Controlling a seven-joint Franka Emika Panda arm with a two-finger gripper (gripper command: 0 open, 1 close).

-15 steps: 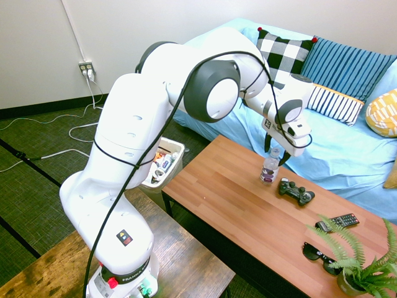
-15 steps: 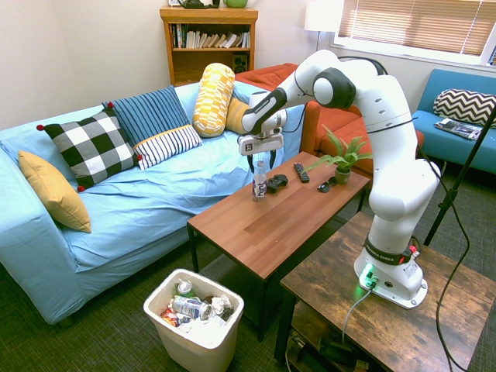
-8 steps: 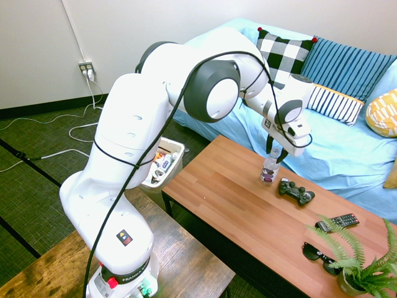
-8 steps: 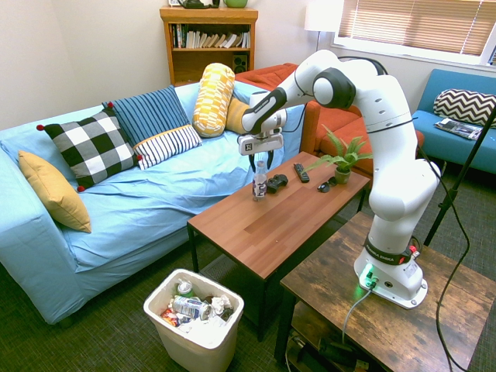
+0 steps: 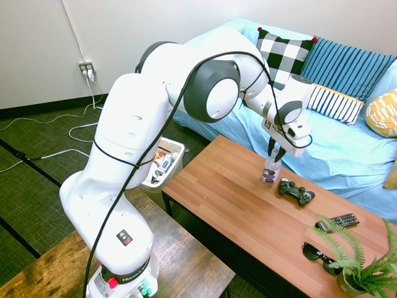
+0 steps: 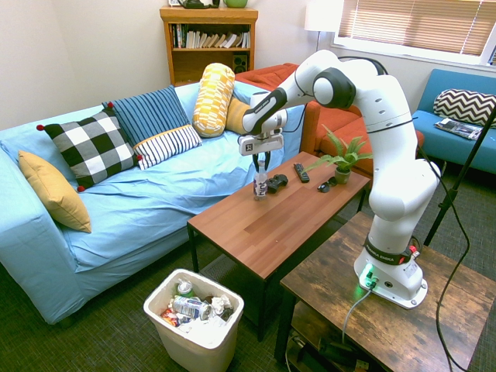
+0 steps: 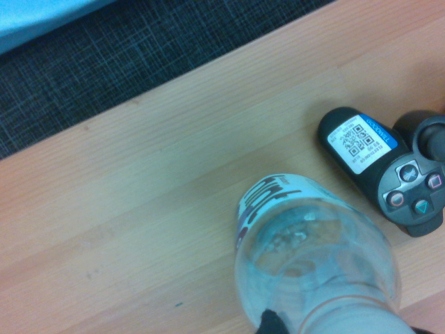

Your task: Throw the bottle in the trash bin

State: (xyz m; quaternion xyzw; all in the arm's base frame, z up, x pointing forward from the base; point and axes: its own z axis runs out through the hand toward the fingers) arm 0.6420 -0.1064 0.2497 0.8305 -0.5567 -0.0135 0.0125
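Wrist view alone shows controller (image 7: 389, 170) QR sticker

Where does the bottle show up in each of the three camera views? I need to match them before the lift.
First exterior view: the bottle stands upright on the coffee table's far edge, right of centre, under the gripper.
Second exterior view: the bottle is centre frame, at the table's sofa-side edge.
Wrist view: the bottle fills the lower middle, seen from above.
Shared landmark: the black game controller right beside it.
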